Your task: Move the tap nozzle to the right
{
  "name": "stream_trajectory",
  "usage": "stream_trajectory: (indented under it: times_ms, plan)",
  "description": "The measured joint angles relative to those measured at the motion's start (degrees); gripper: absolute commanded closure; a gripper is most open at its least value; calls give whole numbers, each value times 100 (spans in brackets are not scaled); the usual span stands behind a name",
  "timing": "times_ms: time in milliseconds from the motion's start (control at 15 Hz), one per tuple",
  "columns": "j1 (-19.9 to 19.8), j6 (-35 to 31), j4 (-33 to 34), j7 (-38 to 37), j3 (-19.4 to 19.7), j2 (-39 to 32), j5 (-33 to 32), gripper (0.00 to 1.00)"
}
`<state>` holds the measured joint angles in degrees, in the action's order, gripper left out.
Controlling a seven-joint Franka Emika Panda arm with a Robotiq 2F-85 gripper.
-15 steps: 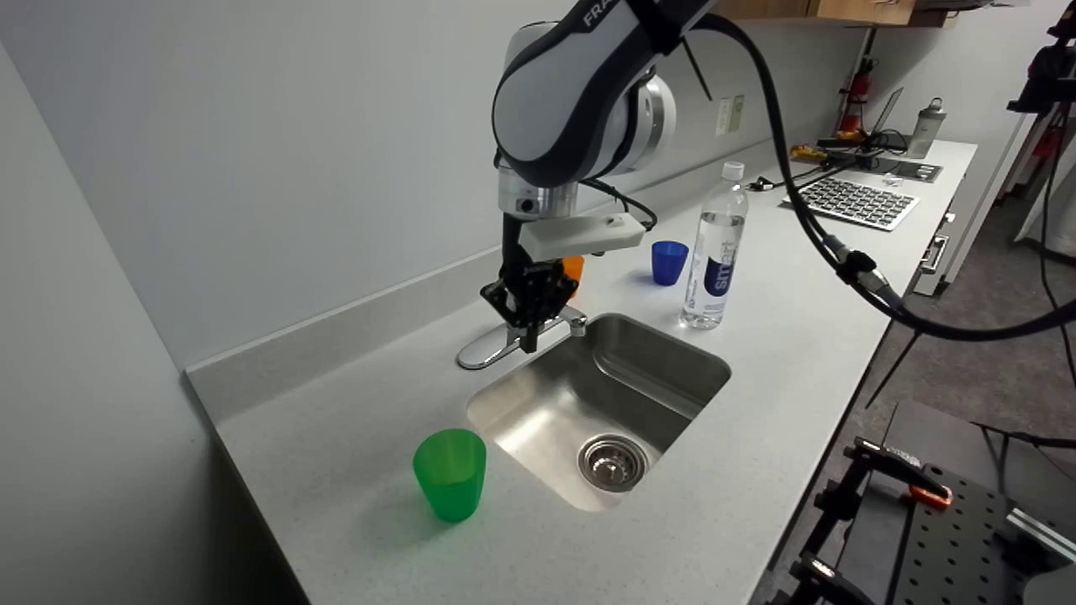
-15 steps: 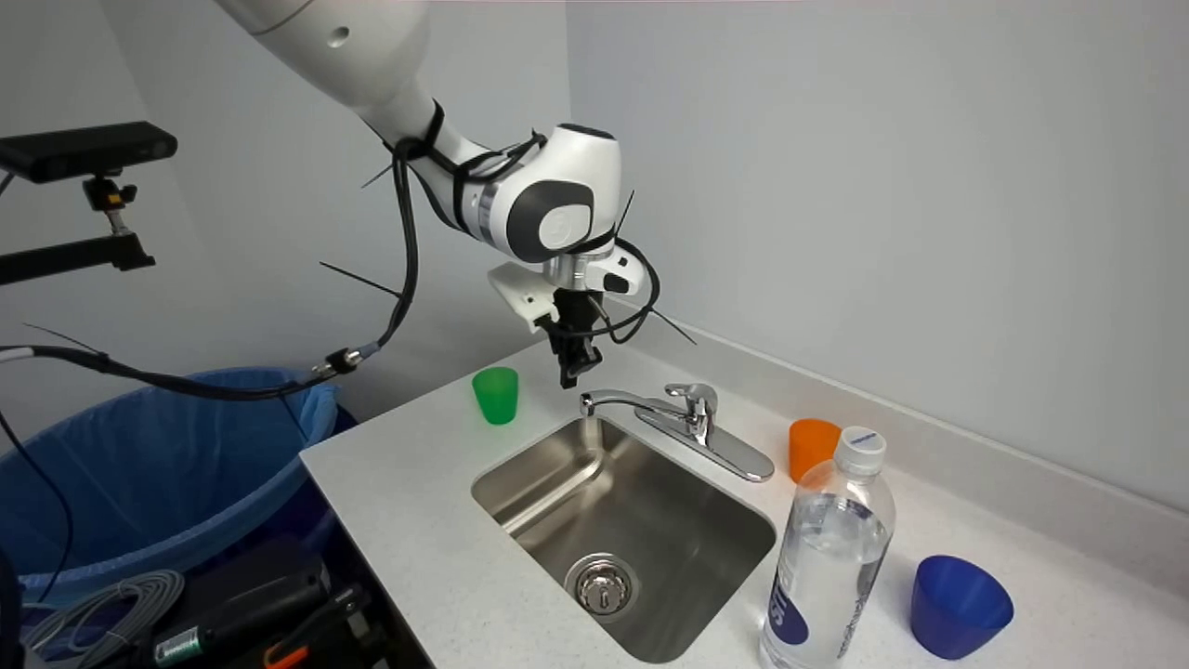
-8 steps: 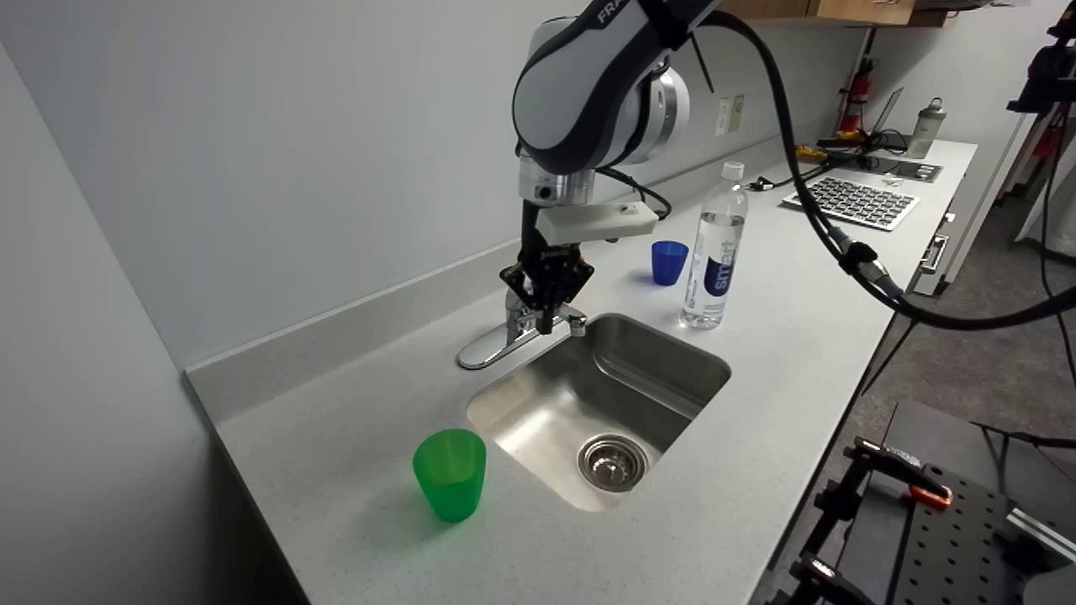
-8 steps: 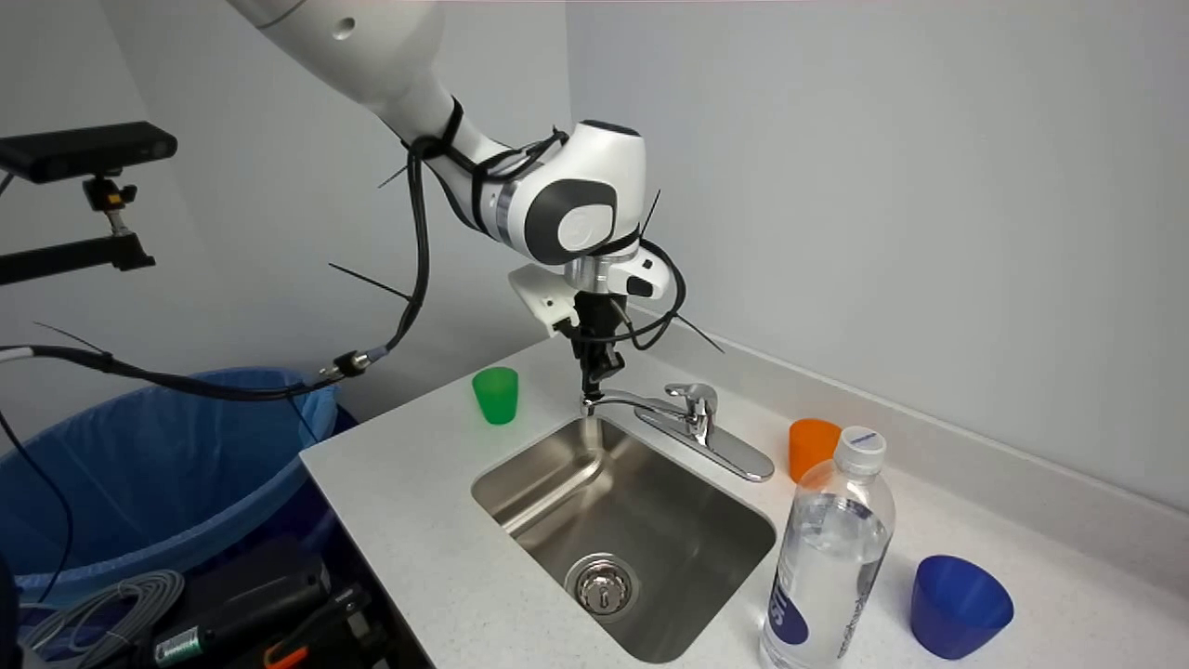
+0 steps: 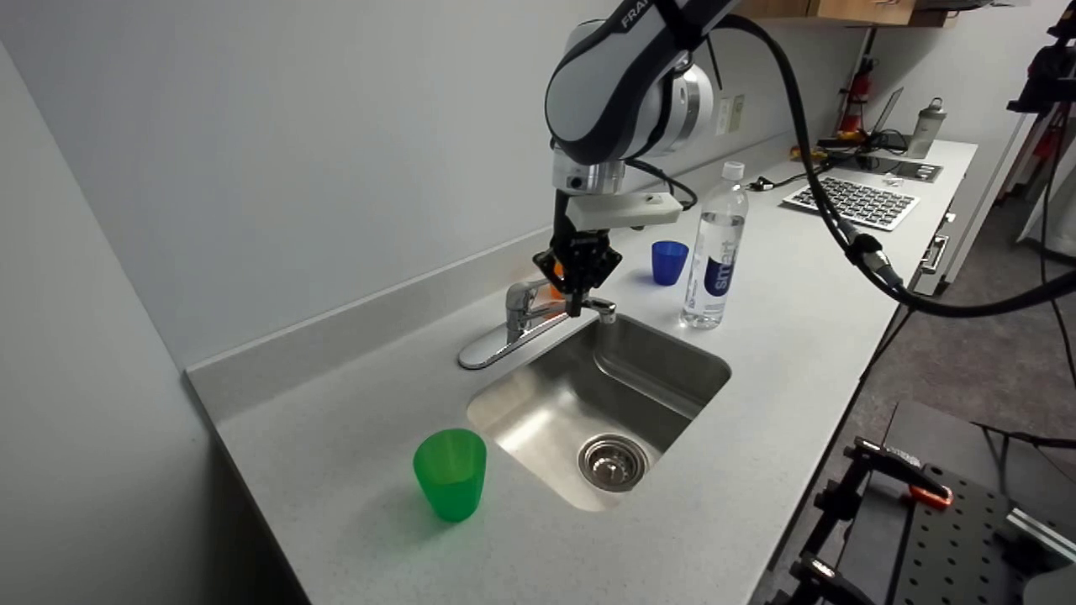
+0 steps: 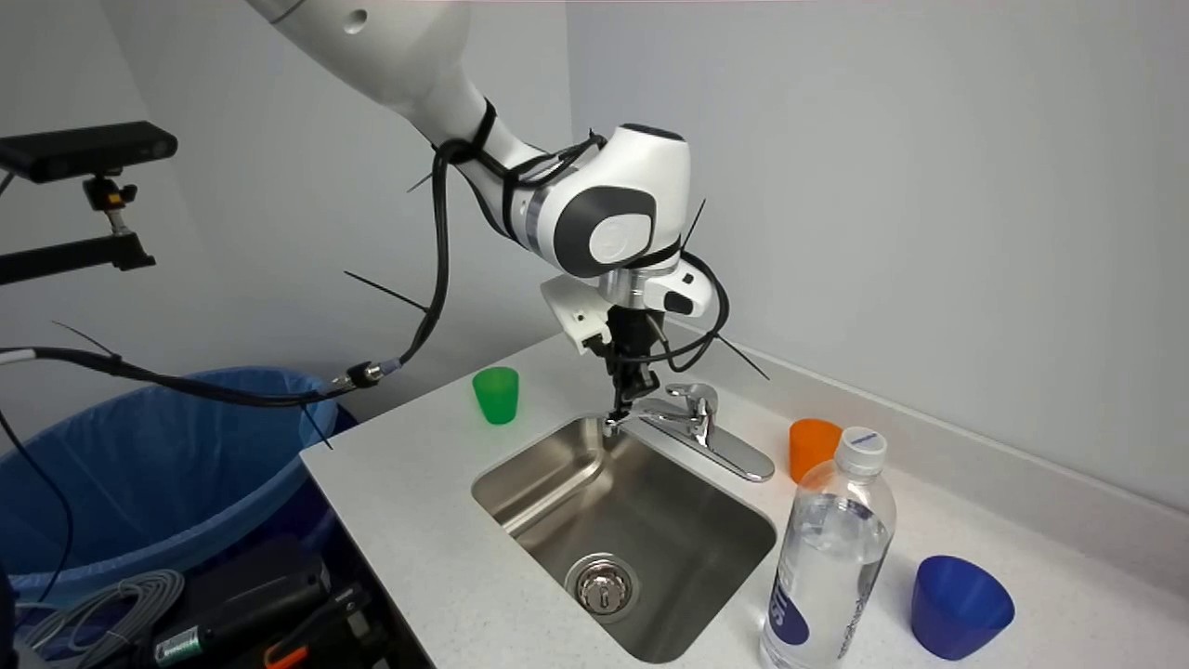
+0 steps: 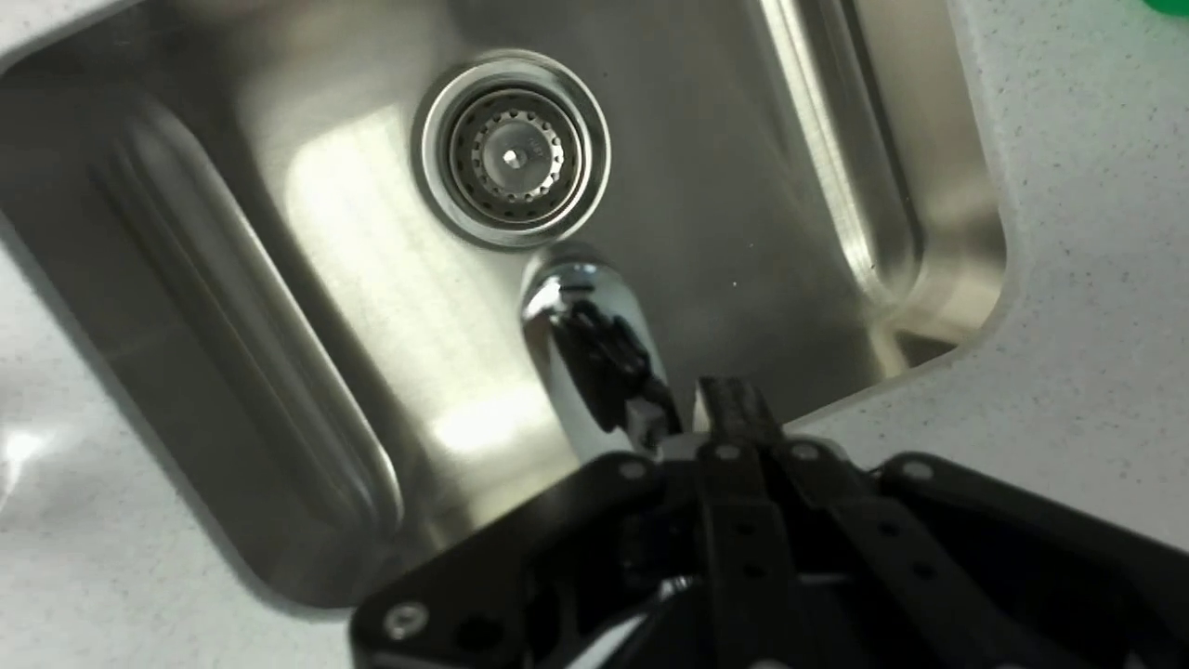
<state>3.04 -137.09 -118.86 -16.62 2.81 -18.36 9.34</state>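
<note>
Wrist view: claw [image 7: 738, 409] together; tap nozzle [image 7: 585, 362] just frame-left of it, long axis toward drain [image 7: 514, 156]; contact unclear; push likely crosswise to that axis

My hand [image 5: 574, 307] looks mostly matt; the tap nozzle [image 7: 590, 358] is glossy, mirror-smooth metal. The sink [image 6: 669, 557] is metal too, with a softer sheen. The worktop [image 5: 328, 462] looks smooth and matt, the green cup [image 5: 450, 476] translucent plastic, the bottle [image 5: 714, 252] clear, shiny plastic.
</note>
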Motion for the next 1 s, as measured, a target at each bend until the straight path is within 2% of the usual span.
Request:
stream_trajectory:
  times_ms: [533, 1000]
  plan:
    - [-413, 8, -12, 151, 306, 40, -34, 100]
    - [-449, 8, -12, 118, 441, 52, -155, 100]
